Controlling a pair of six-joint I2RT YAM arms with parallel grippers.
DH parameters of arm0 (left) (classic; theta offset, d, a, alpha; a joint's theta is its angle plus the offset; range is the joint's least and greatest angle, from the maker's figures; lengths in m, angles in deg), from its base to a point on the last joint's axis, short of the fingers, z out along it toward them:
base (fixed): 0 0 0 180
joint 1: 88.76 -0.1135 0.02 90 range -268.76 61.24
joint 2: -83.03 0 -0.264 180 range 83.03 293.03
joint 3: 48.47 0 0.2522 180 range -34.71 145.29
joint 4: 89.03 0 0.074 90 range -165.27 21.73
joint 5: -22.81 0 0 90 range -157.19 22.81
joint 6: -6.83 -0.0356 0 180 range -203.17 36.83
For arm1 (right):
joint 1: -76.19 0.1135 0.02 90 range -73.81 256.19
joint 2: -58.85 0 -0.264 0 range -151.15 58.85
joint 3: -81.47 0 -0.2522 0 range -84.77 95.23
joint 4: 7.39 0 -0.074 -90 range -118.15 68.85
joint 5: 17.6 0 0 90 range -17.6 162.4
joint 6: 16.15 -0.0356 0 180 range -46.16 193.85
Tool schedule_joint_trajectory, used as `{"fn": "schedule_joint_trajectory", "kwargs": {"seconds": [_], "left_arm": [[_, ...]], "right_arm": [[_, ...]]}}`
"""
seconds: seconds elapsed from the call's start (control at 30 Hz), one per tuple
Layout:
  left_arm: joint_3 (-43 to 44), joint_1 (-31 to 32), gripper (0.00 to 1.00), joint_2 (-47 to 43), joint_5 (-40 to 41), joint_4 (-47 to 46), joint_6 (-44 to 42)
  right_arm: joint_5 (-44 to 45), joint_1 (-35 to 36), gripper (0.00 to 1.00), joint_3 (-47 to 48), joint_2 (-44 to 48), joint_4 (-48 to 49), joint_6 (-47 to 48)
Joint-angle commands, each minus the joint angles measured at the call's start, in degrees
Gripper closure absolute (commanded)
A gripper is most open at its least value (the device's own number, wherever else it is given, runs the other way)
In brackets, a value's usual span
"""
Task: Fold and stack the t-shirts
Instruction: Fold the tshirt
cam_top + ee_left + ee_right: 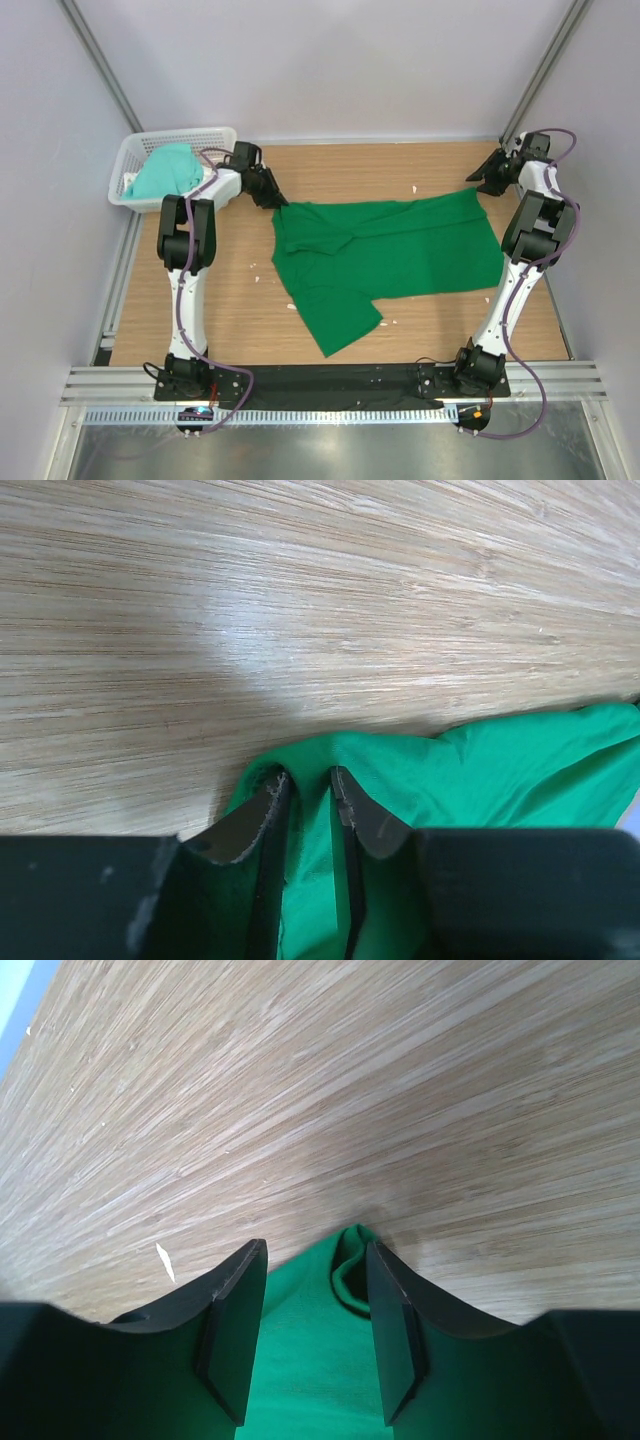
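The deep green t-shirt [400, 250] lies spread and creased on the wooden table, one sleeve pointing toward the near edge. My left gripper [272, 192] is at its far left corner. In the left wrist view the left gripper [309, 776] stands open by a narrow gap, with a raised fold of the green t-shirt [520, 770] between the fingers. My right gripper [482, 180] is at the far right corner. Seen from the right wrist, that gripper [315, 1248] is open wide astride the corner of the green t-shirt [300, 1360]. The mint-teal t-shirt [165, 172] lies crumpled in the basket.
A white lattice basket [185, 134] stands at the table's far left corner, close behind the left arm. Small white scraps [415, 188] lie on the wood. Metal frame posts rise at both far corners, and a rail runs along the near edge.
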Motion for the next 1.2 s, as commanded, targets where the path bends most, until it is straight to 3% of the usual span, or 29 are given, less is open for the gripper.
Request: {"fn": "schedule_joint_trajectory", "kwargs": {"seconds": [0.0, 0.77, 0.93, 1.07, 1.1, 1.17], "left_arm": [[2.3, -0.7, 0.78, 0.3, -1.3, -2.1, 0.8], [1.6, -1.1, 0.83, 0.4, -3.0, -2.9, 1.3], [1.2, -1.3, 0.86, 0.2, -3.2, -2.9, 1.6], [0.6, -1.6, 0.92, 0.2, -3.5, -3.9, 2.5], [0.5, -1.8, 0.99, 0.2, -3.7, -4.2, 2.7], [-0.2, -2.1, 1.00, 0.1, -3.7, -4.8, 3.8]], "right_arm": [[-1.1, 0.4, 0.50, 3.0, 0.4, -0.7, 0.7], [1.0, 0.7, 0.56, -0.8, 5.0, -1.4, 2.0], [0.4, 0.8, 0.64, -0.6, 4.5, 0.0, 0.3], [1.0, 0.8, 0.69, -0.6, 4.7, 0.5, -0.2], [1.1, 0.8, 0.73, -0.5, 4.7, 0.6, -0.2], [1.8, 0.8, 0.78, -0.5, 4.9, 0.8, -0.5]]}}
